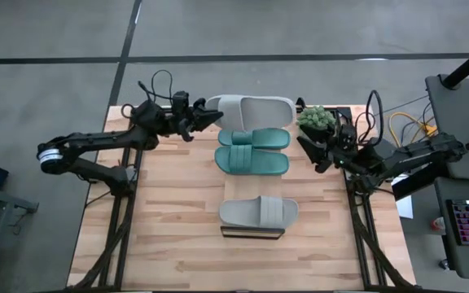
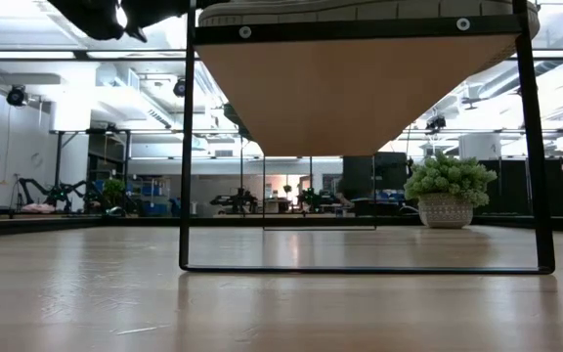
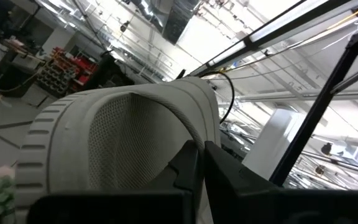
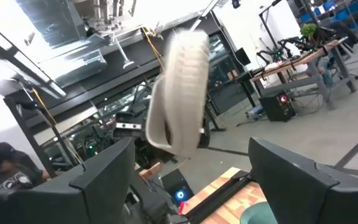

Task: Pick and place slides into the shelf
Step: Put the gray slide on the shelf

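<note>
Your left claw [image 1: 204, 119] is clamped on a grey slide [image 1: 251, 107] at 12 o'clock high above the surface [image 1: 177, 228]; pass it to your right claw, for the shelf [image 1: 252, 233] at 6 o'clock, beside the grey slide already there. Your right claw [image 1: 316, 155] waits spread apart at 3 o'clock. Only the left wrist view shows the fingers [image 3: 188, 171] pinching the strap.

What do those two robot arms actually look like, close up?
Both are slim, dark, jointed arms. The left arm has a white band near its base, and black cables loop above its tool. The right arm trails black cables too. The right tool ends in two flat, dark, blocky fingers.
</note>
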